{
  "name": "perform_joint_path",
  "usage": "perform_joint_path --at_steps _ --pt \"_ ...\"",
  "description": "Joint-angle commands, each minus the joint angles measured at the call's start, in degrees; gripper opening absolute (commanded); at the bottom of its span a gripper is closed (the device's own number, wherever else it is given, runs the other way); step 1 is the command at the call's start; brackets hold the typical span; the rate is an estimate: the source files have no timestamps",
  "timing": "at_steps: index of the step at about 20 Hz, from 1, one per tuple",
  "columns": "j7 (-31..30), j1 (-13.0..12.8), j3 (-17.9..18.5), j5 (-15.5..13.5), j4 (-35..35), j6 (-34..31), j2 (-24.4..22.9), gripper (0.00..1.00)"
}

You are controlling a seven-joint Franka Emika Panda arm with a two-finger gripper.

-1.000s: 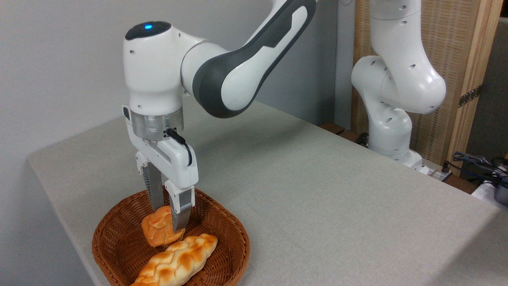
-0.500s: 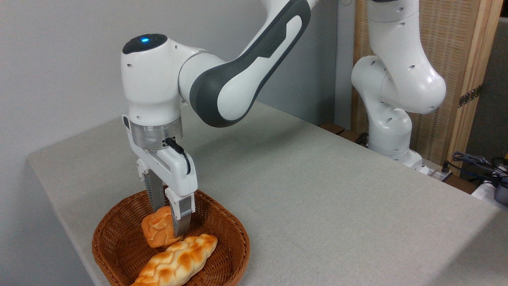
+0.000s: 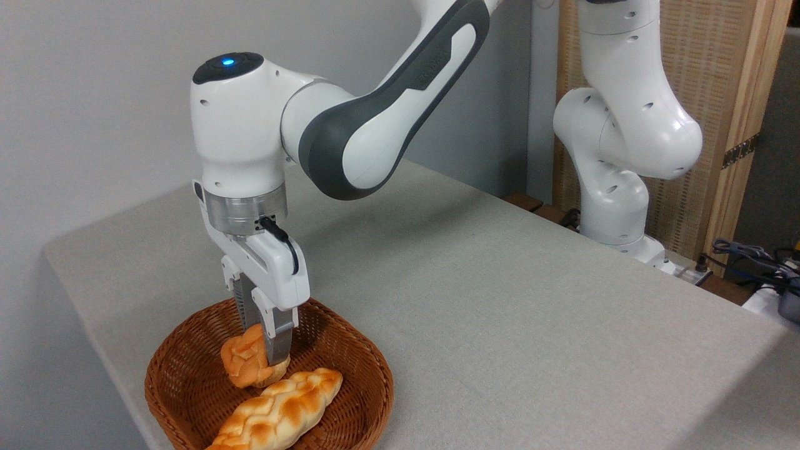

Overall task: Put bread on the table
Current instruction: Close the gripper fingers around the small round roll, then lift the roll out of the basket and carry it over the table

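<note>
Nearest, at the left front corner of the bench (image 3: pixel 500 300), sits the wicker basket (image 3: pixel 369 400), and at its near edge lies the braided loaf (image 3: pixel 281 412), touching the bread (image 3: pixel 245 365) just behind it. That bread is in the basket and my pincer (image 3: pixel 265 362) has narrowed around it, one finger on each side, pinching its right part so the bun looks squeezed. I judge the hold off-centre: when I lift, the soft bun could twist or slip out, and it might drag the loaf or tip the light basket. Farther off, the bare cloth to the right offers open room for setting it down.
</note>
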Motion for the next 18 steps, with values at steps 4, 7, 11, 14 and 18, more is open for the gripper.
perform_joint_path --at_steps 4,7,11,14,18 --pt "0.61 0.33 0.23 -0.73 0.52 0.34 -2.66 0.55" --pt "-0.18 0.25 0.32 -0.91 0.35 -0.80 -5.56 0.57" --pt "-0.18 0.42 0.67 -0.82 0.08 -8.35 -9.34 0.57" --pt "-0.27 0.42 1.54 -0.82 -0.27 -13.36 -12.24 0.57" --pt "0.26 0.42 2.43 -0.82 -1.93 -21.71 -15.06 0.59"
